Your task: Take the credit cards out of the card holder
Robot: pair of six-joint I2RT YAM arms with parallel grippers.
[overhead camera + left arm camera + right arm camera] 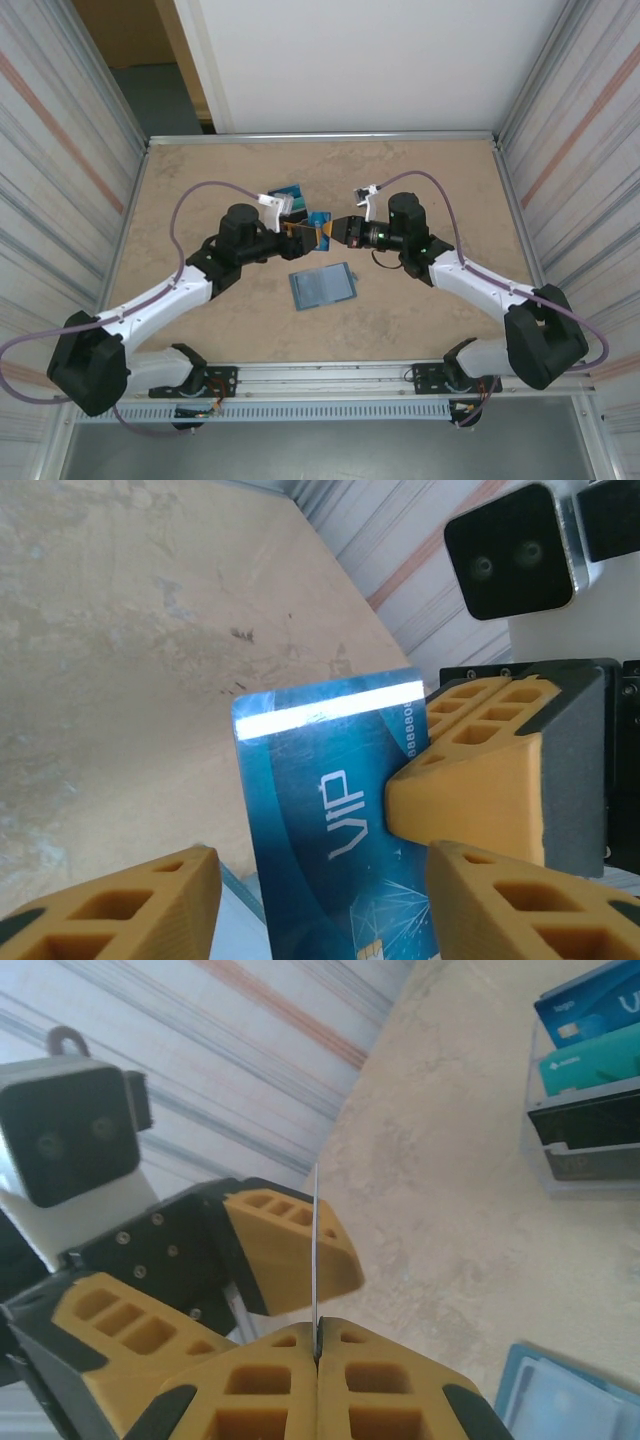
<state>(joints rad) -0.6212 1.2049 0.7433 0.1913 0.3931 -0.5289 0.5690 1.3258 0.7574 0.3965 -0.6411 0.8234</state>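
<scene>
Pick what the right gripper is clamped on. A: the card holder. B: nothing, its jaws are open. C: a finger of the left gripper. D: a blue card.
D: the right gripper is shut on a blue card, seen edge-on between its fingers, while the card holder lies flat on the table.

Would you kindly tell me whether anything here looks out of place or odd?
Nothing is spilled or damaged. The one oddity: a blue card hangs in mid-air, pinched by the right gripper, with the left gripper open around it. The wallet lies flat on the table.
</scene>
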